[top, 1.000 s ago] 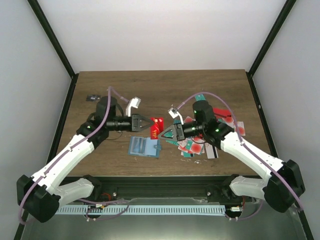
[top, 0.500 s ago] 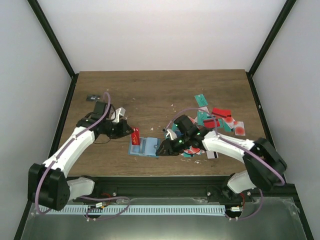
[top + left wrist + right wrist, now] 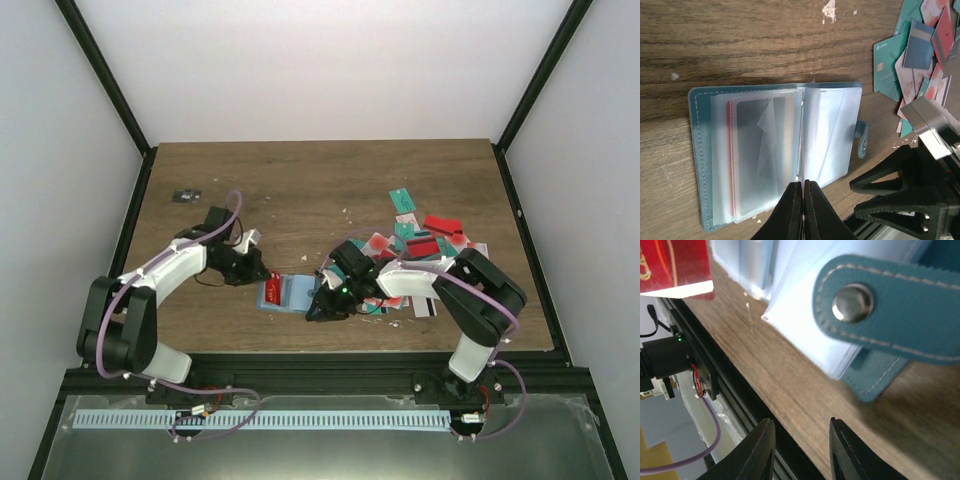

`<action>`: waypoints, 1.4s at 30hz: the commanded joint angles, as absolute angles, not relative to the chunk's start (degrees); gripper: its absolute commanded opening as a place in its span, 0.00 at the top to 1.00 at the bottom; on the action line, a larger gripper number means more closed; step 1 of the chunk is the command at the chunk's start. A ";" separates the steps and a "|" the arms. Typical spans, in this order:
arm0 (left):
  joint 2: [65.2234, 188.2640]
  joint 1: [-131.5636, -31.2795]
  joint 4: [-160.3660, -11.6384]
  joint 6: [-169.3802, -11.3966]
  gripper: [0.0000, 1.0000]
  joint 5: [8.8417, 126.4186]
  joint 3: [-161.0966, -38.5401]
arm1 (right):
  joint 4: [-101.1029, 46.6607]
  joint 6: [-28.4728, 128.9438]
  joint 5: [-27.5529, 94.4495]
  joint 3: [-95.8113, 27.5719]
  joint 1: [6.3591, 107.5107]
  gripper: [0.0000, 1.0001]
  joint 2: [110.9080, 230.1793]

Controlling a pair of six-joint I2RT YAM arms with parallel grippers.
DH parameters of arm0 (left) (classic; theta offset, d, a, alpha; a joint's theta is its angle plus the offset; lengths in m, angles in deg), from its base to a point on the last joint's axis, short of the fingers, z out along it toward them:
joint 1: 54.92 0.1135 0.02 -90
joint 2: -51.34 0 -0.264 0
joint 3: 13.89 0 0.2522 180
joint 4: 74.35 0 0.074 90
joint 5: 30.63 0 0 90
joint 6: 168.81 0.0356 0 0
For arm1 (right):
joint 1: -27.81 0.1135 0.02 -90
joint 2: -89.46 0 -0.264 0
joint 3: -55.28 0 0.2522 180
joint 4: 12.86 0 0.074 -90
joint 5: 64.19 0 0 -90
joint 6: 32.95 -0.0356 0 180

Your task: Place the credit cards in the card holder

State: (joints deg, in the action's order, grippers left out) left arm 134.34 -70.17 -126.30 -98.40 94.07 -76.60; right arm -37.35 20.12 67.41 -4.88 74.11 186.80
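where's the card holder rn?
Top view: card holder lies open, front centre, between left gripper and right gripper; card pile to its right.

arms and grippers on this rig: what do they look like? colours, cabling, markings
White shells with black joints on the left arm and right arm. A purple cable runs along each. The left gripper and right gripper are black, each with two tapered fingers. A green light glows near the right wrist. No lettering readable.
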 commanded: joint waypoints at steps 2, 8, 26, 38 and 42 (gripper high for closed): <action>137.24 -69.84 -123.90 -95.51 0.96 97.31 -76.55 | -35.27 20.54 66.19 -7.87 74.65 0.69 190.82; 141.34 -69.86 -122.51 -93.49 0.96 100.75 -76.86 | -38.97 21.62 62.15 -10.33 73.60 0.70 193.53; 146.98 -69.86 -118.71 -93.84 0.96 104.07 -77.34 | -39.82 27.24 68.10 -7.98 70.07 0.70 189.95; 145.63 -69.86 -117.50 -93.46 0.96 104.96 -77.29 | -40.88 26.63 66.31 -6.05 69.45 0.70 186.63; 146.84 -69.86 -116.84 -92.90 0.96 105.21 -77.48 | -40.69 26.29 66.06 -6.01 68.54 0.70 186.84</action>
State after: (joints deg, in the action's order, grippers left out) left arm 146.80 -70.17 -118.56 -94.10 103.66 -76.62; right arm -40.36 26.33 67.06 -6.54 69.74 187.63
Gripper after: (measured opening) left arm 0.040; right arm 0.298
